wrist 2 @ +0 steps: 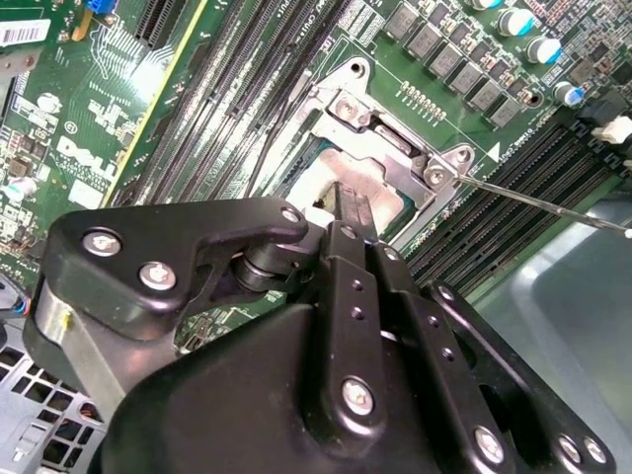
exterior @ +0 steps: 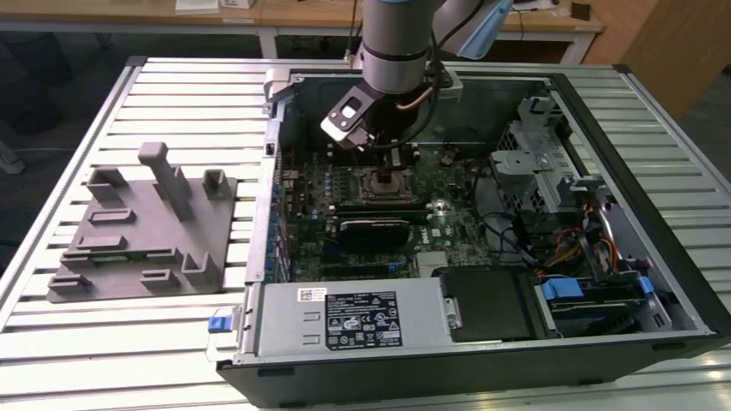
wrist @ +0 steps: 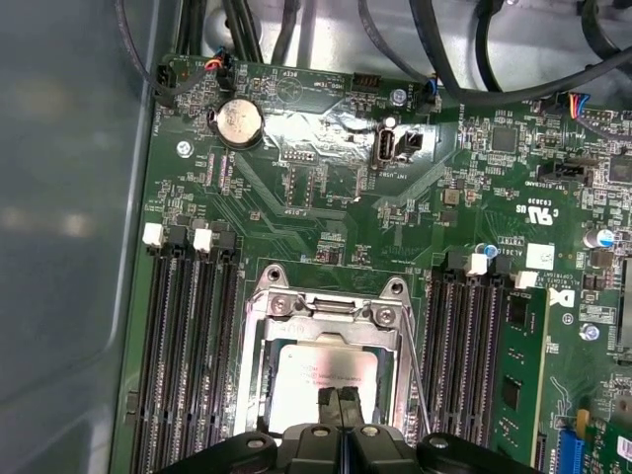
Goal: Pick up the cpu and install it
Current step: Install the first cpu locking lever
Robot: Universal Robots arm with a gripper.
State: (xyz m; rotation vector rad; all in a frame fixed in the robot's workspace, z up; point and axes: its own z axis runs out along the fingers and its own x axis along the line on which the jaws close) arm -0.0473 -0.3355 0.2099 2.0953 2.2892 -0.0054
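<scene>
Exterior view, from its left to its right: one grey tray (exterior: 137, 248) with upright posts lies on the slatted worktop (exterior: 171, 86) towards the left edge. One open computer case (exterior: 639, 111) takes up the right half. Inside it, the arm hangs over the motherboard (exterior: 457, 231) near the case's far wall.

Both wrist views: one cpu (wrist: 321, 370) lies flat within one silvery socket frame (wrist: 259, 336), silvery plate up, beside one thin metal lever (wrist: 415, 365). One gripper (wrist: 341, 397) stands over the plate's middle, its two fingers (wrist 2: 351, 212) drawn narrow and almost together, gripping nothing. Whether the tips touch the plate cannot be told.

Handling, as judged:
- The cpu is probably light, stiff and smooth-topped.
- Its hidden contact side is likely fragile.
- The pale rim, taken at two opposite edges, seems the safe hold, with the chip kept level.
- Tilt or sideways drag in the socket risks damage.
</scene>
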